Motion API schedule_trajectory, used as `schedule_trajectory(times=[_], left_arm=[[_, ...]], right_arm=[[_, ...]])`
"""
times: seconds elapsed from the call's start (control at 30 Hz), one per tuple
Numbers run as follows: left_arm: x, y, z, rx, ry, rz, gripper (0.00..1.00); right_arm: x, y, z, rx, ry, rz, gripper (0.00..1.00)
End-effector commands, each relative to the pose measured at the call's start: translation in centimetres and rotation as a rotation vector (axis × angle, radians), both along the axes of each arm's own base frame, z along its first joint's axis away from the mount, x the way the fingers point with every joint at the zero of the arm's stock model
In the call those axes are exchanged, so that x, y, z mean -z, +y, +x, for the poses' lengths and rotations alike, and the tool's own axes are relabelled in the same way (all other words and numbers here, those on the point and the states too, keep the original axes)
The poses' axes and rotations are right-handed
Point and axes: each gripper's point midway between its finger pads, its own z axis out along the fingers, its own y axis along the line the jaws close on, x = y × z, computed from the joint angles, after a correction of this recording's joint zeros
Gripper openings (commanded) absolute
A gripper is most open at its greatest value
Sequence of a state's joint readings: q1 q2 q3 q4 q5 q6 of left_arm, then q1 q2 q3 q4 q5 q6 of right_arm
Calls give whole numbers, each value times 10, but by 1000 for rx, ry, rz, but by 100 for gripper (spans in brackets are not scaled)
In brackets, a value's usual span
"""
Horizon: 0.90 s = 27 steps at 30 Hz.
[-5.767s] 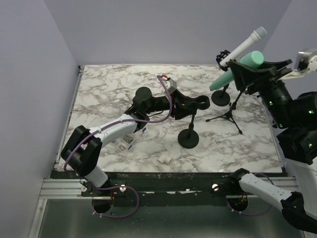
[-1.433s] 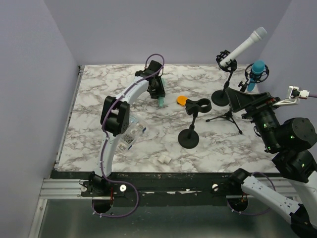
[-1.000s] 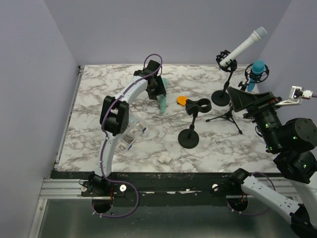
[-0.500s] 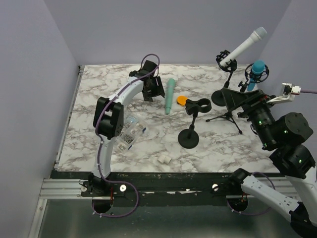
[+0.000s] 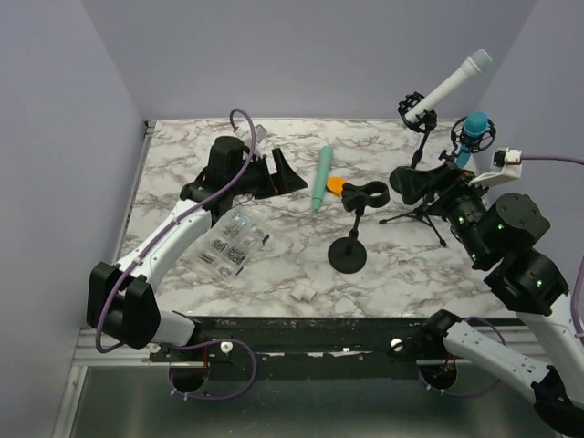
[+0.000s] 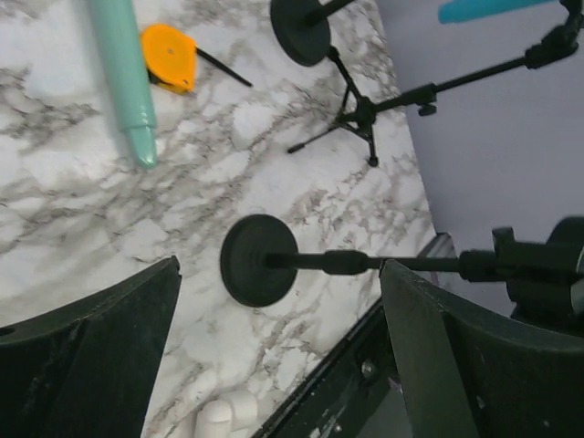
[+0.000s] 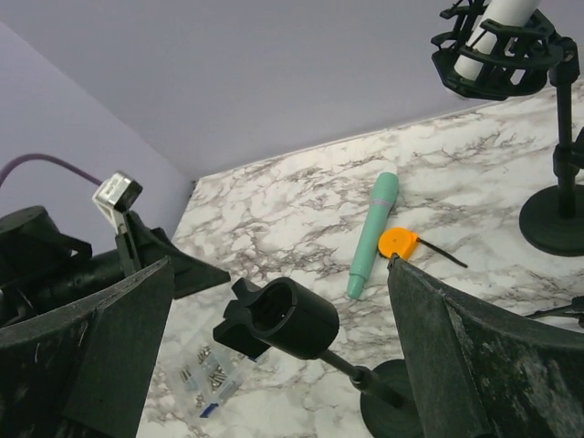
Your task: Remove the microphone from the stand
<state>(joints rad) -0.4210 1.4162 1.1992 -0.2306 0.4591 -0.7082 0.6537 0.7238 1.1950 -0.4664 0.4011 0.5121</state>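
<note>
Teal mic (image 5: 319,177) is found lying flat on the marble table (image 5: 182,155), just ahead of the left claw (image 5: 281,175) and apart from it; no contact is seen. That claw is spread wide and nothing is held in it. This is confirmed in the left wrist view, where only marble and a round stand base are framed between the fingers.

The stand (image 5: 349,242) is placed further out from the left claw, beyond the mic, and its clip (image 5: 365,193) is seen to be empty. An orange disc (image 5: 336,185) lies between mic and stand, just beside the mic.

The right claw (image 5: 409,181) is likewise spread and empty. It is hung above the table, with the clip near and in front of it. A white mic (image 5: 447,87) and a blue mic (image 5: 474,128) are kept on their own stands, behind that claw.

The removal itself is judged complete, and the step in hand is taken to be the letting-go and clearing away. For the next move, the left arm would need to be moved out to the stand's clip along a path clear of the mic. Being round, the mic could be set rolling by a light brush. A further grasp is thought to be needed.
</note>
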Motion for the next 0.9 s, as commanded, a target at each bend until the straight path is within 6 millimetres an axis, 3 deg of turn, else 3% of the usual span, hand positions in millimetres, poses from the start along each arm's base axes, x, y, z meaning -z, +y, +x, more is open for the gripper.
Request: schedule_trajectory(times=[0.0,0.1,0.2,0.4,0.57,0.87], left_arm=[[-17,-16,-46,172,-61,-182,91],[-30,-19,-76,249,-109,-250,95],[-47,-27,-101,332,-144,-297,98],[-82,-50,-134,434,-185,-409,99],[-79,-62,-116,333,-120,-384,92],[-78,-88,-92,304,-80,-339,82]], right_arm=[[17,-6,1,23,39,-75,100],[32,-1,2,13,86,-79,100],[44,20,1,-81,124,-61,100],[75,47,6,-159,225,-32,100],[83,49,11,-147,237,-9,100],[97,40,10,-106,232,-5,89]])
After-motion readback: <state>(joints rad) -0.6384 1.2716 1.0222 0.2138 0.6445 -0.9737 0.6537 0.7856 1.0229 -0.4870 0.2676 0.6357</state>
